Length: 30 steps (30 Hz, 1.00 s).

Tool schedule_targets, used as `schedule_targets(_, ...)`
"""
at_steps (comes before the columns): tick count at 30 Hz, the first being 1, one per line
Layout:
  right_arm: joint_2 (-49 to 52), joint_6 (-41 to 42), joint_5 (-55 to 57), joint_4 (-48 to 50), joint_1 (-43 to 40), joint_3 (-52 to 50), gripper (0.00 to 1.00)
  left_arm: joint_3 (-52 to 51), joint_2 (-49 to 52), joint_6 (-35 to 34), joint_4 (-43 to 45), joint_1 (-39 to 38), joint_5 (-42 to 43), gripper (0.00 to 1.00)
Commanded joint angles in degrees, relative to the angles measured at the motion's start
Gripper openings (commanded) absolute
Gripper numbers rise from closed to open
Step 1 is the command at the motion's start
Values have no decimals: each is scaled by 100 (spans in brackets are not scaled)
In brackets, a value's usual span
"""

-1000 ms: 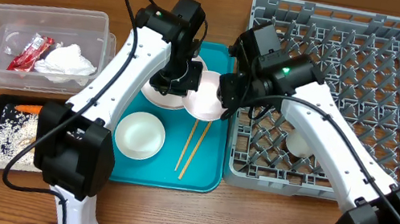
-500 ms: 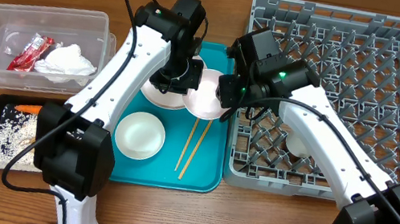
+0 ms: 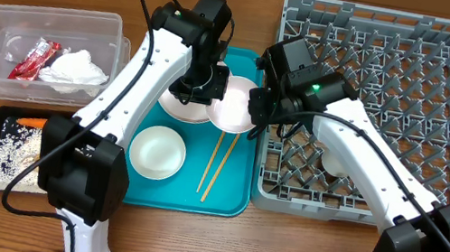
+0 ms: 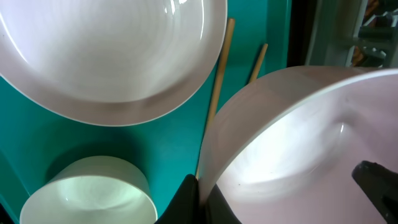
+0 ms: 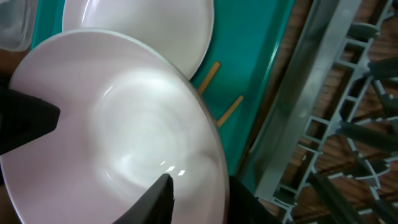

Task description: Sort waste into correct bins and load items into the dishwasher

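Pale-pink round bowl (image 3: pixel 232 111) tilted over teal tray (image 3: pixel 230 202), beside white round plate (image 3: pixel 182 111); thin wooden chopsticks (image 3: pixel 218 166) flat below.

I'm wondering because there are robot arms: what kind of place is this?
Probably a robot practice table set up like a kitchen clean-up: a dish rack, a tray with bowls, a rubbish tub.

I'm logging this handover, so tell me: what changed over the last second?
The right pincer edged slightly lower in the overhead view. Its jaws now straddle the rim of the pink bowl, grip unclear. The left pincer stayed shut on the opposite rim. The white bowl, chopsticks and rack did not move.
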Motion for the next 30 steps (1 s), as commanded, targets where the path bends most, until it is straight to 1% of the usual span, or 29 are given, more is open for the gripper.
schedule_targets(1,-26,17,55,44,17,-24,22,162,-92,111,48,-7,59,4)
schedule_targets(3,-26,20,68,42,17,-24,15,162,-92,111,55,-7,59,4)
schedule_targets(9,-26,20,68,42,17,-24,4,162,-92,109,74,-7,59,4)
schedule_targets(14,-26,17,70,76,17,-24,4,162,-92,109,76,-7,105,5)
schedule_targets(16,-26,17,70,92,17,-24,4,162,-92,111,90,-2,214,8)
schedule_targets(20,-26,17,116,98,15,-24,4,192,-92,114,116,4,306,20)
schedule_targets(24,-26,17,413,98,15,-24,4,361,-92,157,79,13,317,31)
schedule_targets(30,-26,15,525,138,15,-24,4,999,-92,208,-249,190,315,38)
